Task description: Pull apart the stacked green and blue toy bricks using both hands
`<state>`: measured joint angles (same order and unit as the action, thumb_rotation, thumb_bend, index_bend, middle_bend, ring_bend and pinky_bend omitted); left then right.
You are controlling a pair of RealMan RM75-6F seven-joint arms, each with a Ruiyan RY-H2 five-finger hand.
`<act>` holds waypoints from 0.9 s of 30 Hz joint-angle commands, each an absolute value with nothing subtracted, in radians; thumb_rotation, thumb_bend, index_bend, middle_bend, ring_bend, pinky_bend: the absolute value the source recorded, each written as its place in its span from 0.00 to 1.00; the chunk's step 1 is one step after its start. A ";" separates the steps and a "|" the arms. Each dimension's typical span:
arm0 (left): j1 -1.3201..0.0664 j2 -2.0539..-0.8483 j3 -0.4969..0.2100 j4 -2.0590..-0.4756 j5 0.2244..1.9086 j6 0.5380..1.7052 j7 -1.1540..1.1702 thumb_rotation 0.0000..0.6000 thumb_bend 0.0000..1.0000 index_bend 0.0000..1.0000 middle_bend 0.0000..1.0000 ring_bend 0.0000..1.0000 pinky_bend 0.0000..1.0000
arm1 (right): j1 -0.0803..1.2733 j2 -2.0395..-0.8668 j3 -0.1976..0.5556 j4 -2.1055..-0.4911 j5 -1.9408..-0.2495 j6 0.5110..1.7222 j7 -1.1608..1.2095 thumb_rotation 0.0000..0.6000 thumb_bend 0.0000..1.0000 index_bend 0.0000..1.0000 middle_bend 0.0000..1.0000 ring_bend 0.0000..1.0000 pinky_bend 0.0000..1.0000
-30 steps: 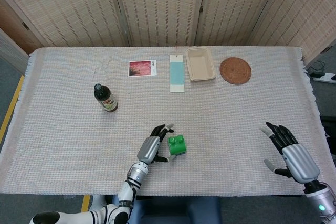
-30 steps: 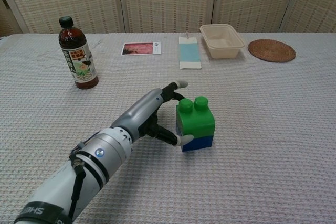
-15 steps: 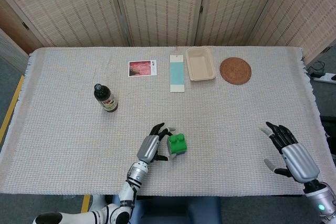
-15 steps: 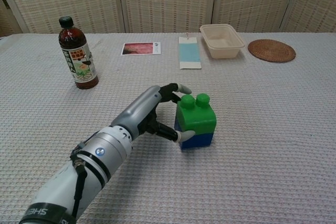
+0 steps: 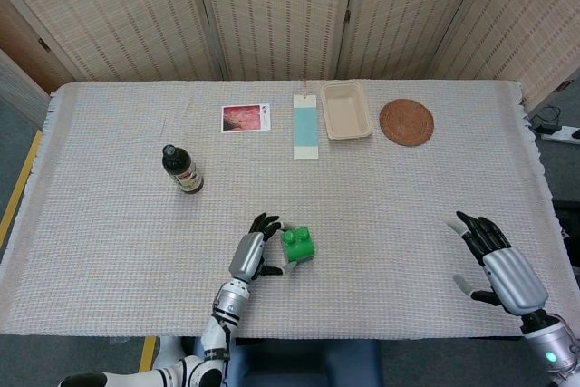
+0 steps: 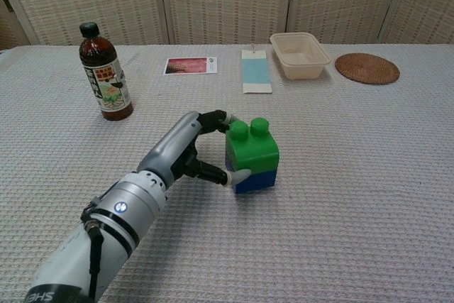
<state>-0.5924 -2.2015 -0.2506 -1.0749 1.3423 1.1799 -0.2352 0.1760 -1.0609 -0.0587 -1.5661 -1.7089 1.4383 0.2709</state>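
Note:
The green brick (image 6: 252,152) sits stacked on the blue brick (image 6: 257,179) near the front middle of the table, and the stack looks slightly tilted. My left hand (image 6: 188,152) grips the stack from its left side, fingers curled over the green brick's top edge and thumb pressed at the seam between the two bricks. From the head view, the green brick (image 5: 297,245) shows just right of the left hand (image 5: 251,256); the blue one is mostly hidden under it. My right hand (image 5: 498,265) hovers far to the right by the table edge, fingers spread, holding nothing.
A dark bottle (image 6: 103,72) stands at the left. A photo card (image 6: 191,66), a pale blue strip (image 6: 256,76), a beige tray (image 6: 284,51) and a round woven coaster (image 6: 367,68) line the far side. Bare cloth lies between the stack and my right hand.
My left hand has closed its fingers and thumb on the stack and drawn it a little to the left. My right hand has barely moved.

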 commanded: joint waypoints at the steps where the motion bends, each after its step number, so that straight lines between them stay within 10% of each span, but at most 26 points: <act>1: -0.576 -2.198 -0.257 -1.083 1.348 1.211 -0.260 1.00 0.35 0.67 0.80 0.24 0.00 | 0.178 -1.066 -0.057 -1.566 -1.707 1.434 0.267 1.00 0.38 0.00 0.00 0.00 0.00; 11: -0.516 -2.098 -0.252 -1.232 1.347 1.248 -0.321 1.00 0.36 0.79 0.89 0.33 0.00 | 0.235 -1.127 -0.040 -1.537 -1.675 1.332 0.302 1.00 0.38 0.00 0.00 0.00 0.00; 27: -0.467 -1.977 -0.254 -1.441 1.343 1.275 -0.326 1.00 0.37 0.81 0.91 0.36 0.00 | 0.578 -1.236 -0.008 -1.433 -1.684 1.003 1.195 1.00 0.38 0.00 0.00 0.00 0.00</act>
